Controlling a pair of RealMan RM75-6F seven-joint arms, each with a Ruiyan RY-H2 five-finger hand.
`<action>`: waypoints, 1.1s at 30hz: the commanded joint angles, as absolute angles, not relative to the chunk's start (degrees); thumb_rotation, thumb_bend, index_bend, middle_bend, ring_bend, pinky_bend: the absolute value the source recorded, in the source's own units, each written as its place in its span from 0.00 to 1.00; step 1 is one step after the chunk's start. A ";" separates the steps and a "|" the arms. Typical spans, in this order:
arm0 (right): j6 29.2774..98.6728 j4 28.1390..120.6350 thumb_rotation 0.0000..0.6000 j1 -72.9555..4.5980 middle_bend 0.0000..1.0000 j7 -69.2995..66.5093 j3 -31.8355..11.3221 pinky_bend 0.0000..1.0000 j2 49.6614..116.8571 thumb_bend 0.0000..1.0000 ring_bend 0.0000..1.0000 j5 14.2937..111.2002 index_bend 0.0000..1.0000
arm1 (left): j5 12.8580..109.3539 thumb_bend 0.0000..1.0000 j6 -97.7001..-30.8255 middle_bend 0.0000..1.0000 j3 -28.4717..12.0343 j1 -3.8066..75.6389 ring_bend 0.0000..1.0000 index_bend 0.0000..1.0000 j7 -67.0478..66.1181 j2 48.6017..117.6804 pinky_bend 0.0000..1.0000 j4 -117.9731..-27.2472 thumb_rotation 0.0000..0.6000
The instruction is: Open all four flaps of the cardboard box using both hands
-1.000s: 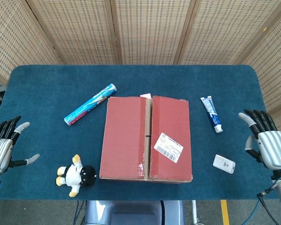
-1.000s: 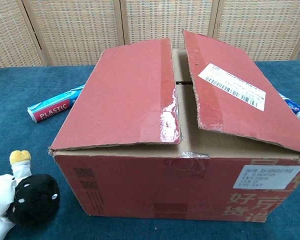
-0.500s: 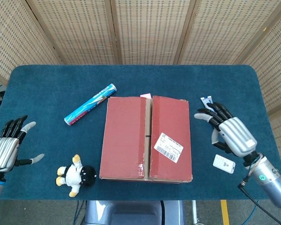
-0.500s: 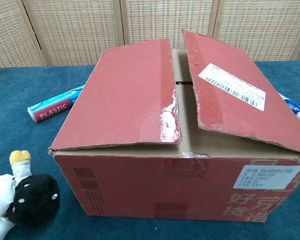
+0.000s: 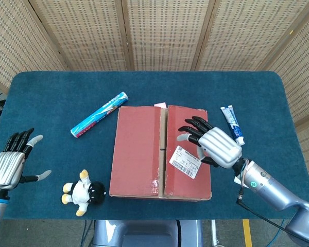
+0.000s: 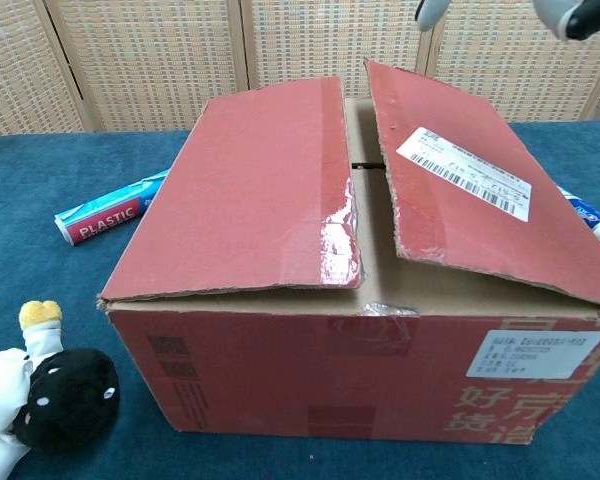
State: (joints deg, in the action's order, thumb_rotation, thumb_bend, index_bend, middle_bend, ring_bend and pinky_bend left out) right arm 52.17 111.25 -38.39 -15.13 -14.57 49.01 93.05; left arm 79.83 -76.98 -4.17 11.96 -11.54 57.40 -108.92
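Cropping right hand [image 6: 565,12], fingertips only, above cardboard box [image 6: 360,300].

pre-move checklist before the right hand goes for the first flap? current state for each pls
1. Right hand open and holding nothing: ok, fingers spread.
2. Right hand positioned at the right flap: ok, it is over that flap in the head view; contact cannot be told.
3. Flap edge accessible: ok, the chest view shows the right flap and the left flap both slightly raised, with a gap along the centre seam.
4. Left hand ready: not ok, it is open but far out at the table edge, away from the cardboard box.
5. Swing room for flaps: cannot tell; the toothpaste tube and the foil roll lie near the box sides.
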 commanded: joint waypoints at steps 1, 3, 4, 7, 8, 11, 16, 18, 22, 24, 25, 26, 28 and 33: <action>50.57 111.24 1.00 -39.86 0.19 -13.77 -14.37 0.00 49.98 1.00 0.00 92.13 0.27 | 79.77 0.06 -76.88 0.00 -4.11 12.05 0.00 0.14 -11.51 57.52 0.00 -108.73 0.71; 49.87 110.93 1.00 -40.71 0.19 -12.54 -14.30 0.00 50.64 1.00 0.00 91.64 0.27 | 79.85 0.06 -76.88 0.00 -4.07 12.09 0.00 0.14 -11.37 57.60 0.00 -108.60 0.71; 49.62 110.70 1.00 -41.04 0.19 -11.84 -14.28 0.00 50.99 1.00 0.00 91.33 0.27 | 79.84 0.06 -76.88 0.00 -4.06 12.11 0.00 0.14 -11.33 57.64 0.00 -108.51 0.71; 49.03 110.53 1.00 -41.88 0.19 -9.84 -14.18 0.00 51.91 1.00 0.00 90.27 0.27 | 79.58 0.06 -76.80 0.00 -4.07 12.14 0.00 0.14 -11.13 57.77 0.00 -108.16 0.71; 48.77 110.53 1.00 -42.17 0.19 -9.39 -14.15 0.00 52.14 1.00 0.00 89.95 0.27 | 79.37 0.06 -76.71 0.00 -4.09 12.17 0.00 0.14 -11.07 57.80 0.00 -108.03 0.71; 47.88 110.51 1.00 -43.13 0.19 -8.02 -14.05 0.00 52.82 1.00 0.00 88.96 0.28 | 78.82 0.06 -76.55 0.00 -4.13 12.19 0.00 0.14 -10.83 58.01 0.00 -107.64 0.71; 46.58 110.53 1.00 -44.57 0.19 -6.23 -13.86 0.00 53.86 1.00 0.00 87.96 0.28 | 78.66 0.06 -76.33 0.00 -3.94 12.19 0.00 0.14 -10.53 58.20 0.00 -107.28 0.71; 46.15 110.61 1.00 -45.21 0.19 -5.29 -13.85 0.00 54.40 1.00 0.00 87.57 0.28 | 78.58 0.06 -76.39 0.00 -3.96 12.17 0.00 0.14 -10.35 58.30 0.00 -107.06 0.71; 45.27 110.74 1.00 -46.56 0.19 -3.15 -14.01 0.00 55.35 1.00 0.00 86.16 0.28 | 78.37 0.06 -76.17 0.00 -4.04 12.31 0.00 0.14 -9.92 58.31 0.00 -106.67 0.71; 44.89 110.82 1.00 -47.09 0.19 -2.36 -14.07 0.00 55.60 1.00 0.00 85.54 0.28 | 78.37 0.06 -76.22 0.00 -4.02 12.28 0.00 0.14 -9.80 58.32 0.00 -106.53 0.71; 44.80 110.82 1.00 -47.24 0.19 -2.07 -14.06 0.00 55.71 1.00 0.00 85.36 0.28 | 78.36 0.06 -76.23 0.00 -4.02 12.28 0.00 0.14 -9.73 58.32 0.00 -106.48 0.71; 44.70 110.81 1.00 -47.39 0.19 -1.78 -14.05 0.00 55.81 1.00 0.00 85.16 0.28 | 78.34 0.06 -76.23 0.00 -4.02 12.27 0.00 0.14 -9.67 58.33 0.00 -106.43 0.71; 44.31 110.71 1.00 -47.81 0.19 -1.01 -13.93 0.00 56.17 1.00 0.00 84.31 0.28 | 78.26 0.06 -76.12 0.00 -3.93 12.25 0.00 0.14 -9.41 58.36 0.00 -106.27 0.71; 43.51 110.05 1.00 -48.51 0.19 0.56 -13.40 0.00 56.89 1.00 0.00 82.91 0.29 | 78.06 0.06 -75.95 0.00 -3.86 12.23 0.00 0.14 -8.94 58.38 0.00 -105.81 0.71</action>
State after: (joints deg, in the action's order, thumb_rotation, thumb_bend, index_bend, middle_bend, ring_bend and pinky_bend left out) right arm 43.67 110.22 -48.35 0.32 -13.53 56.72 83.08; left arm 78.08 -75.96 -3.86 12.22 -8.97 58.37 -105.83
